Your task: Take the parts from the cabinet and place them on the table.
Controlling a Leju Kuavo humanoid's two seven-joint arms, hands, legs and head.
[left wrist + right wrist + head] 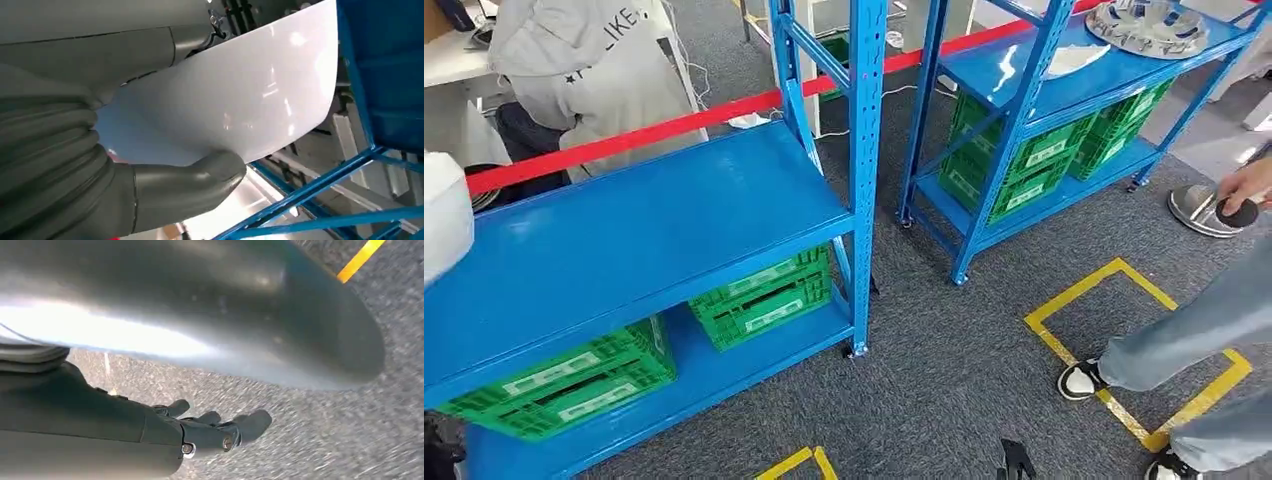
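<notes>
Near blue rack (pixel 624 240) takes up the left of the head view, top shelf bare, two stacks of green crates (pixel 764 295) on its lower shelf. Second blue rack (pixel 1064 90) stands farther off to the right w/ more green crates stacked under its upper shelf, a silver wheel-cover-type part (pixel 1146 25) on top at the far end and a pale flat piece (pixel 1074 58) lying on that same shelf nearer the middle. Grey carpet (pixel 964 350) w/ a yellow tape square (pixel 1139 350) marked on it; red barrier tape (pixel 674 125) runs behind the racks. Grey hoodie draped over a chair behind the near rack. A person at right edge, grey trousers and shoes at the edge of the tape square, their hand (pixel 1246 185) on a dark knob over a round silver part (pixel 1204 210) lying on the carpet. Task part: white glossy panel (pixel 240 95), held up by the left hand (pixel 165 165) beside the near rack's blue frame; thumb pressed on one face, other fingers hidden behind it; the panel's edge also peeks in at the head view's left side (pixel 444 215). Right hand (pixel 210 432) hangs low over the carpet, holding nothing, dark fingers slightly curled and a bit apart; blurry, so can't tell more.
</notes>
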